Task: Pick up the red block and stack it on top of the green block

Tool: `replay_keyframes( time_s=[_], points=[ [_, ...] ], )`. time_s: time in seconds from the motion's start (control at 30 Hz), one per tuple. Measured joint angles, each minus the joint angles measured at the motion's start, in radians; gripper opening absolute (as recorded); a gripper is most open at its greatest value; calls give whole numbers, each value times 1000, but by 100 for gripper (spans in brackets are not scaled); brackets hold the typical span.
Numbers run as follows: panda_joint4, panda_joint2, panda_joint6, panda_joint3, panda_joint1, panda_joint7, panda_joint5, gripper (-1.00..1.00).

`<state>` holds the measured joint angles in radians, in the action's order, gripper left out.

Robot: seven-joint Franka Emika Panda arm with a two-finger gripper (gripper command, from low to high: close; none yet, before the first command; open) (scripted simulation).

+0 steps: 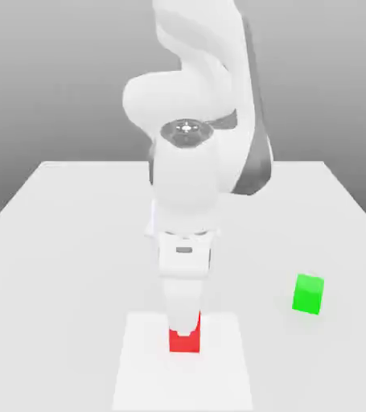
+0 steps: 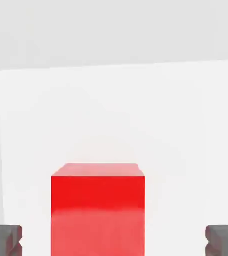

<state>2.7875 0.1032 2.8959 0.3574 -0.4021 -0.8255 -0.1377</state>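
Observation:
The red block (image 1: 184, 341) rests on a white square patch of the table (image 1: 183, 362), near the front. My gripper (image 1: 184, 326) is lowered straight over it, and its tips hide the block's top. In the hand view the red block (image 2: 98, 210) sits between the two dark fingertips (image 2: 3, 240), which stand well clear of its sides. The gripper (image 2: 113, 241) is open and holds nothing. The green block (image 1: 308, 293) stands alone on the table toward the exterior view's right, a little farther back than the red one.
The grey table (image 1: 65, 241) stretches wide to both sides, with its back edge behind the arm. The white arm (image 1: 190, 161) rises over the middle of the table.

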Motion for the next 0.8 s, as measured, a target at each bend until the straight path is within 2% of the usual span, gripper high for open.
replay_keyframes(
  time_s=[0.23, 0.27, 0.5, 0.8],
  points=[
    [-15, 131, 103, -164, 123, -120, -168, 0],
    [-16, 141, 112, -180, 135, -129, -181, -100],
    [-16, 140, 108, -178, 134, -129, -180, -100],
    [3, -18, -13, -47, 58, 31, 43, -100]
  ],
)
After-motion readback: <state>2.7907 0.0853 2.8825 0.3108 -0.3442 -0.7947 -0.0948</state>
